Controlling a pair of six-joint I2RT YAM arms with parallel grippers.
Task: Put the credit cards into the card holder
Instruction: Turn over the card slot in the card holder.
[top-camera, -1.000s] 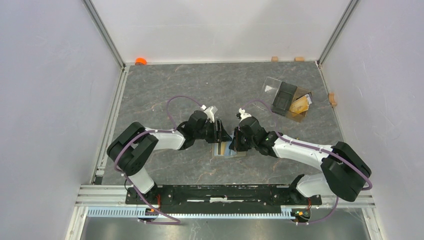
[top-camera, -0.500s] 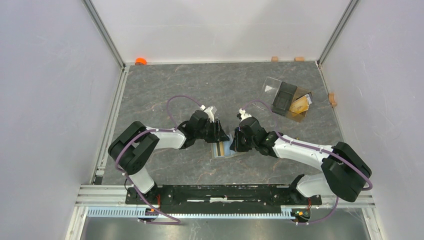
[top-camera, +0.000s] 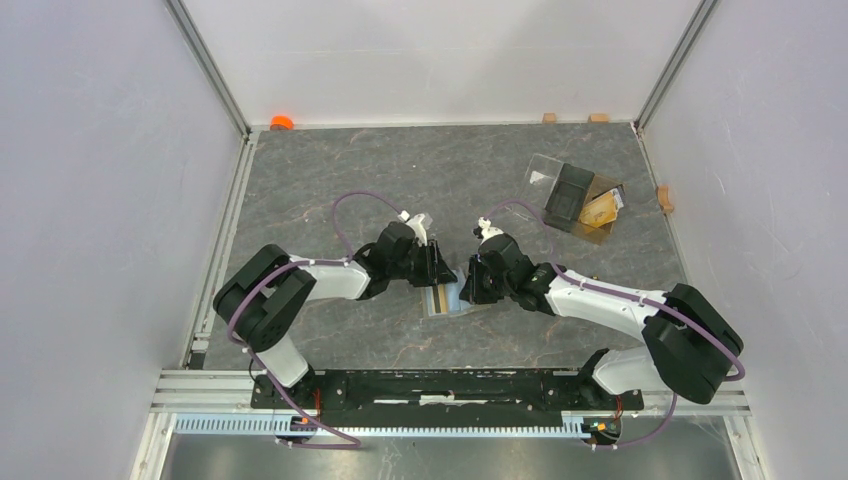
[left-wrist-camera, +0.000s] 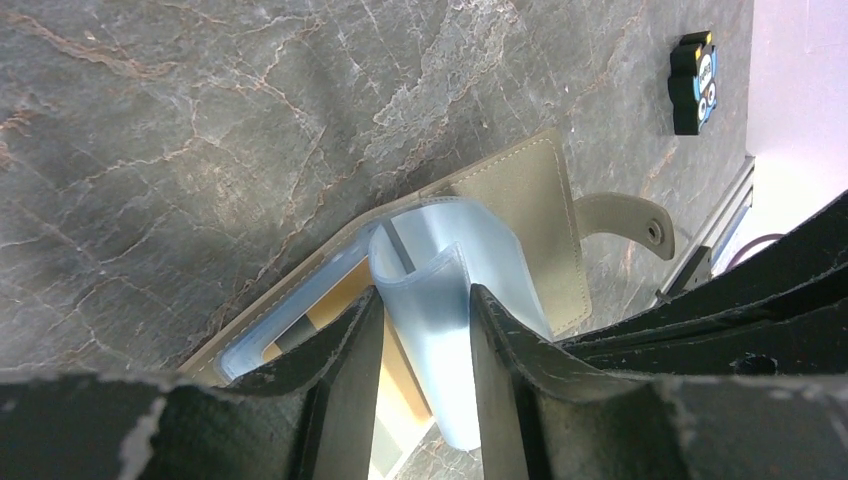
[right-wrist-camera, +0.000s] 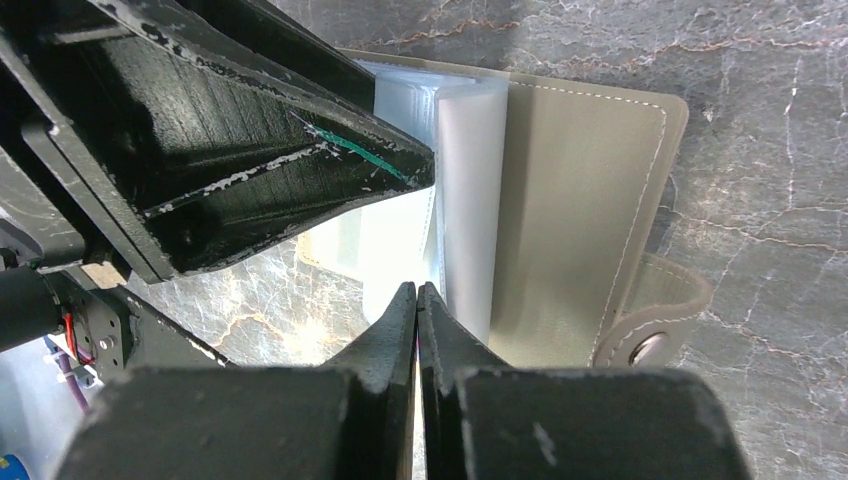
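While open, card holder (left-wrist-camera: 530, 190), card (left-wrist-camera: 400, 375) inside

**No legible writing in any view**

Nothing here can be read. A small black block (left-wrist-camera: 692, 82) by the edge of the surface (left-wrist-camera: 200, 120), at the upper right of the left wrist view, carries blue and yellow markings. They are too small and blurred to make out as letters or numbers. In the top view, the yellow-orange credit cards (top-camera: 601, 210) lying in the clear box (top-camera: 560, 185) near the far right corner of the surface show a pale patch, likewise unreadable.
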